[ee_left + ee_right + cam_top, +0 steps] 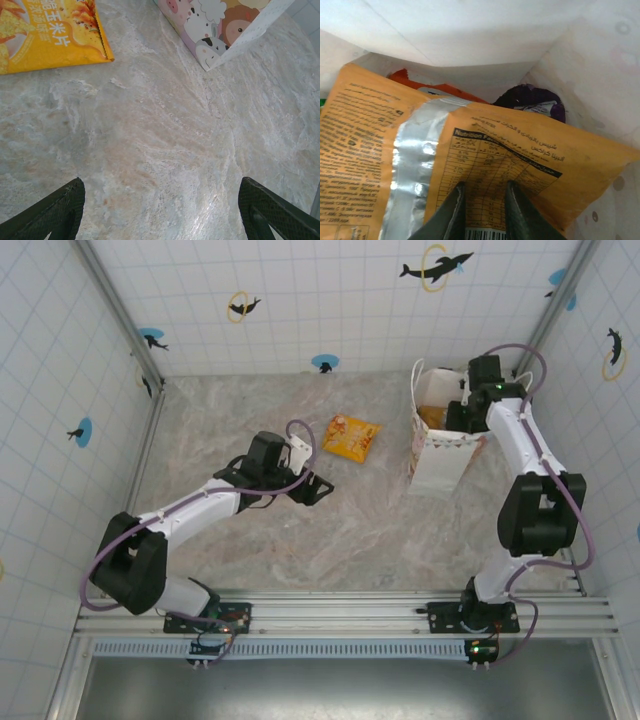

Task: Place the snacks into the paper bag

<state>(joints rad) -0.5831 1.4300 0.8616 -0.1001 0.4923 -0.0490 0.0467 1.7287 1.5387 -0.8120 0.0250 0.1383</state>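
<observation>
While the right tool [486,187] sits down inside the paper bag [440,468], pinched on an orange packet [530,150] — the left tool [312,488] hangs wide open, empty, above the bench [165,140], yellow packet [350,437] near it.

bag [432,460] upright at 2 o'clock on tabletop [300,550], right hand [462,412] at its mouth. yellow snack [350,437] near centre, left hand [312,488] at its 7 o'clock.

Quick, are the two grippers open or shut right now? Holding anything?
Left gripper: open, holding nothing.
Right gripper: nearly shut, over the orange snack packet in the paper bag; whether it grips cannot be told.
</observation>
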